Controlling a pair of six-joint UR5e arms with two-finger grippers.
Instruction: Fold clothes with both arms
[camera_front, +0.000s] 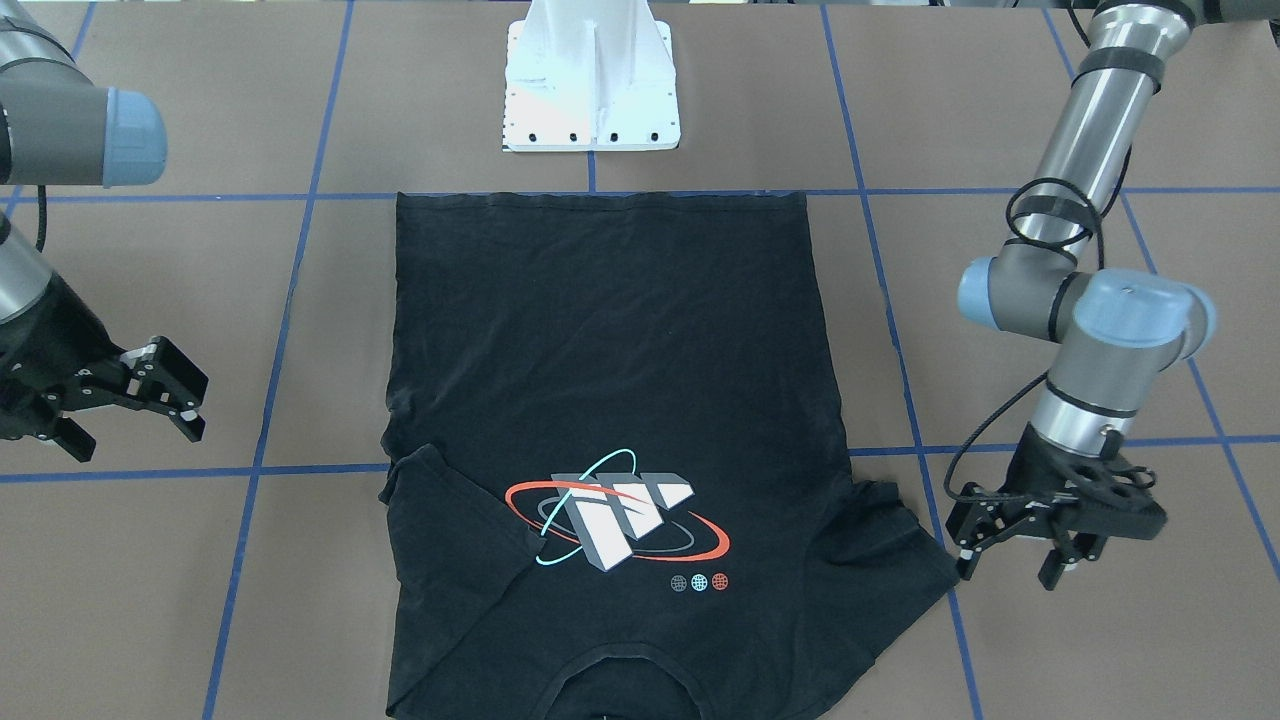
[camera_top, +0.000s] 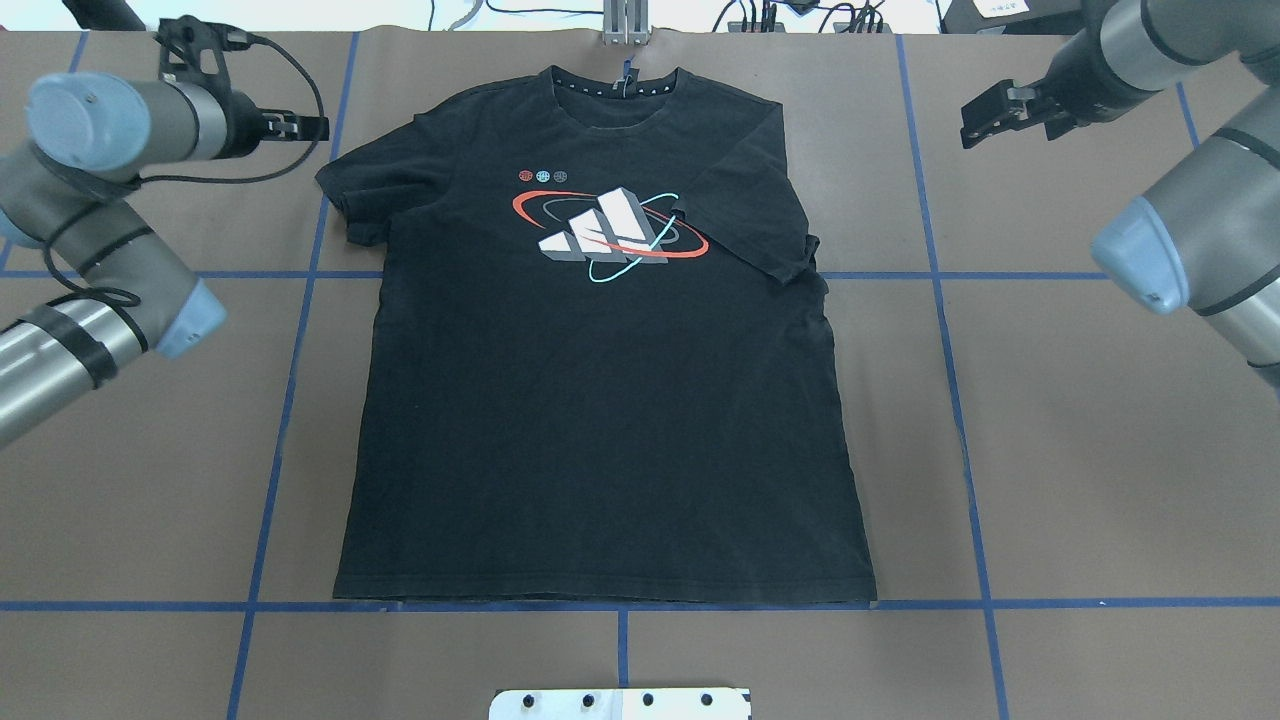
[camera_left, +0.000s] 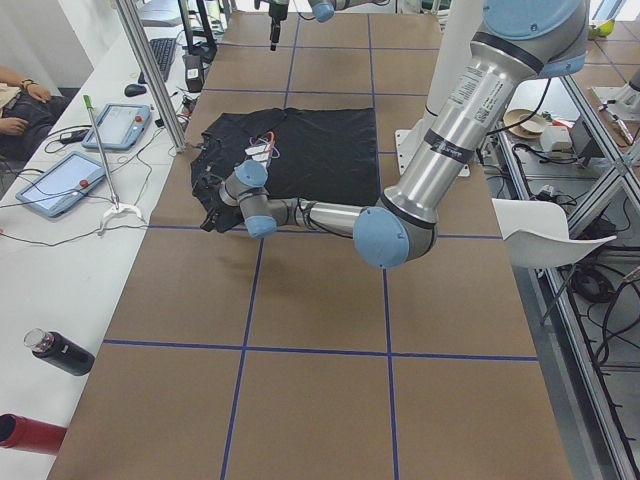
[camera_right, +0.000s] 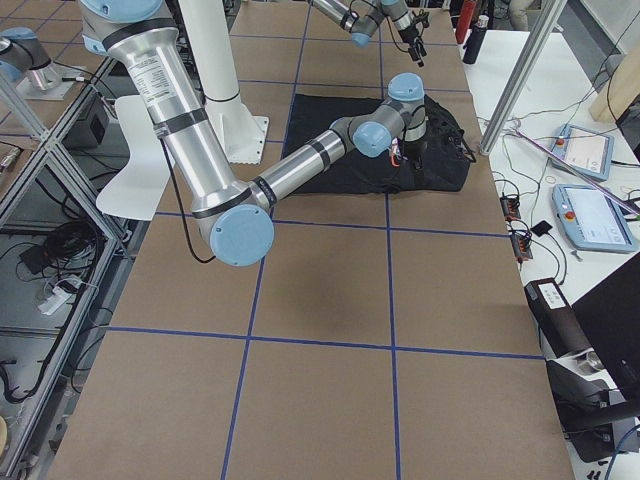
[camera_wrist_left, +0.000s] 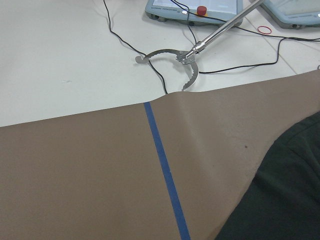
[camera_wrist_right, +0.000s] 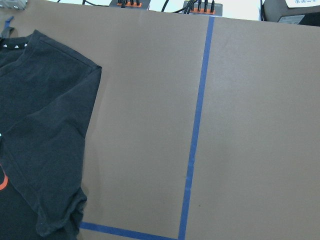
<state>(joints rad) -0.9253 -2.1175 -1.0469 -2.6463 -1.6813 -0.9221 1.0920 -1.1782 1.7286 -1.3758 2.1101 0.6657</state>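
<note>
Black T-shirt (camera_top: 600, 420) flat between my left gripper (camera_front: 1005, 575) and right gripper (camera_front: 140, 440), both apart, empty. Only 1 sleeve (camera_top: 750, 200), nearest the right gripper, is folded in.

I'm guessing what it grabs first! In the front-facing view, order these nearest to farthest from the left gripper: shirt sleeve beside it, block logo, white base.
From the left gripper:
1. Black T-shirt's sleeve, right beside it.
2. White-grey block logo, middle of the shirt.
3. White bolted pedestal base, top of the view.

Open table (camera_top: 1050, 450) — both T-shirt (camera_top: 600, 420) flanks
</note>
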